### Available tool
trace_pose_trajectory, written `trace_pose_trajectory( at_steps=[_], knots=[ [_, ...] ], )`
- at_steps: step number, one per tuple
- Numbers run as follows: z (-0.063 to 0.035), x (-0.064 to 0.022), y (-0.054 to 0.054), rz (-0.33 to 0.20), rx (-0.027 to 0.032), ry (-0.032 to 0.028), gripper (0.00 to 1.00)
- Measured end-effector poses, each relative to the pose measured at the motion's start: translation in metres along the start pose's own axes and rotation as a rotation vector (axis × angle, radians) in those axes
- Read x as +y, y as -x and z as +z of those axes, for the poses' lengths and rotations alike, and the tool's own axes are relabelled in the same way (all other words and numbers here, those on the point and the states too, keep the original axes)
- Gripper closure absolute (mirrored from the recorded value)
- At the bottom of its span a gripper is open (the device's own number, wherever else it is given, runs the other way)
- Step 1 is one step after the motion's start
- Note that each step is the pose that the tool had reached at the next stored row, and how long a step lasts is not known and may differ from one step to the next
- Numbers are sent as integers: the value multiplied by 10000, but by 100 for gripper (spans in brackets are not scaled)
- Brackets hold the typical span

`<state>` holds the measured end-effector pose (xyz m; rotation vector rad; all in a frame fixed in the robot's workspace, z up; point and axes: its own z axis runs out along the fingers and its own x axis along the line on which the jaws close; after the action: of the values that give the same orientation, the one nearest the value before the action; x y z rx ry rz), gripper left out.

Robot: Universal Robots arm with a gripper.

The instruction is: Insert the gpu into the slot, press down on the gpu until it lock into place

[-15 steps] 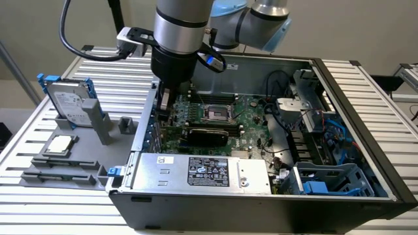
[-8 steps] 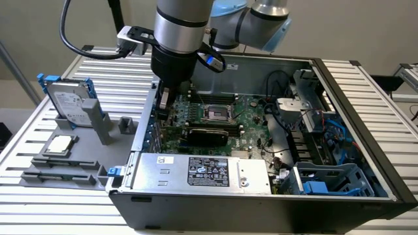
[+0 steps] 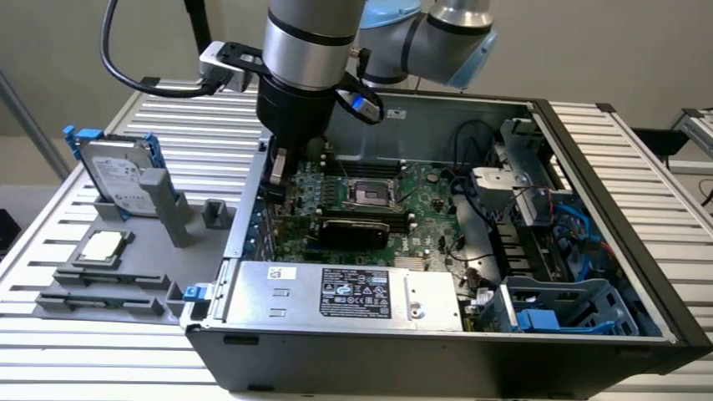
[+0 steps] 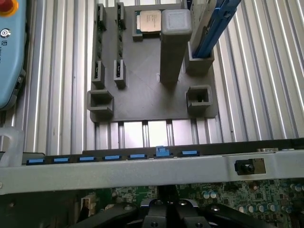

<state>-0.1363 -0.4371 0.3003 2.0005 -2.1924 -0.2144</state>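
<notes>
The gripper (image 3: 280,164) hangs inside the open computer case (image 3: 579,330), low over the far corner of the green motherboard (image 3: 429,200), close to the case wall on the exterior view's left. Its fingers are closed. In the wrist view the gripper (image 4: 166,209) shows as dark metal parts just above the green board, and beyond it runs the grey rim of the case with a row of small blue tabs (image 4: 137,156). The gpu (image 3: 354,230) stands on edge on the motherboard, nearer to the camera than the gripper and well apart from it, between the CPU socket (image 3: 371,193) and the silver power supply box (image 3: 346,292). The slot itself I cannot make out under the card. Outside the case, past the gripper, stands a grey fixture tray (image 4: 142,102) with a processor chip (image 4: 148,21) and a hard drive (image 3: 115,175) in a blue frame.
</notes>
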Motion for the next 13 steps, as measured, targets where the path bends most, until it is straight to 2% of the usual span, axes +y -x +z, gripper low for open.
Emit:
trace_pose_trajectory(
  at_steps=[10,13],
  knots=[
    [28,-7,0,110,18,4,89],
    [17,-13,2,112,2,-5,89]
  ],
)
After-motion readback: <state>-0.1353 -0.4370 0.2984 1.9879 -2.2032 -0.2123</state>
